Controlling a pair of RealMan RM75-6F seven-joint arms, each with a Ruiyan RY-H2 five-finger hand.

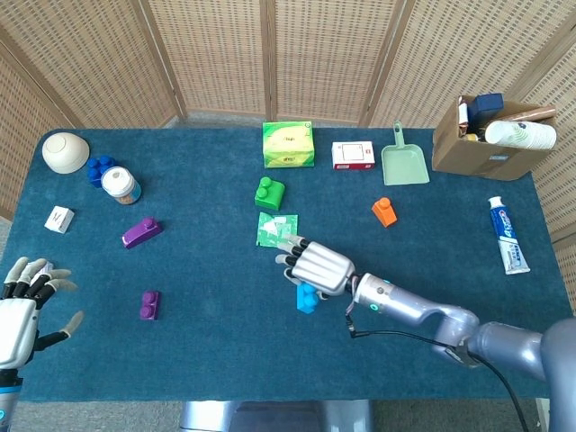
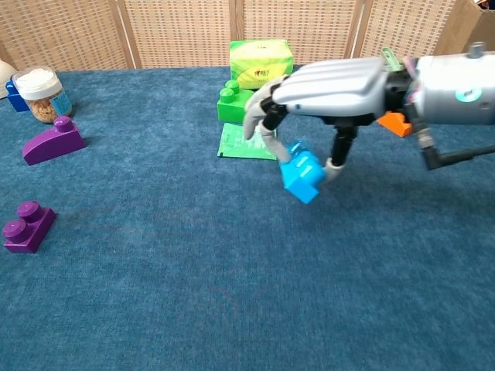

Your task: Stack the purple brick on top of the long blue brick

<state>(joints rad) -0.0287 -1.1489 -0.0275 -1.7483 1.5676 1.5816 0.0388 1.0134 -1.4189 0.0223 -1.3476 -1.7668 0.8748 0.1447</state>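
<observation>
Carrying step: the right hand (image 2: pixel 325 89) holds the long blue brick (image 2: pixel 302 176) off the surface (image 1: pixel 216 306), apparently ferrying it toward the purple pieces; this is a judgement from how things lie now.
Left hand: left hand (image 1: pixel 16 306) at the near left edge of the head view, fingers spread apart and holding nothing; the chest view does not show it.
Purple brick: purple brick (image 1: pixel 149 305) lies flat on the surface at the near left, studs up, well apart from the blue one; also seen in the chest view at the left edge (image 2: pixel 26 226).
Other purple piece: a sloped purple block (image 1: pixel 141 232) sits farther back on the left, near a jar (image 1: pixel 119 184); the task's wording leaves me unsure which purple piece is meant, though the studded one looks the likelier.
Centre: a green packet (image 1: pixel 276 229) lies flat just behind the right hand, with a green brick (image 1: pixel 268 193) behind that.
Right hand grip: fingers are curled down around the blue brick, thumb on one side, the others on the other; the brick hangs tilted, one corner low.
Doing it well: level the brick before lowering, set it studs up on bare surface near the purple brick, and let go only once it sits flat.
Risk: a tilted release could tip it over.
</observation>
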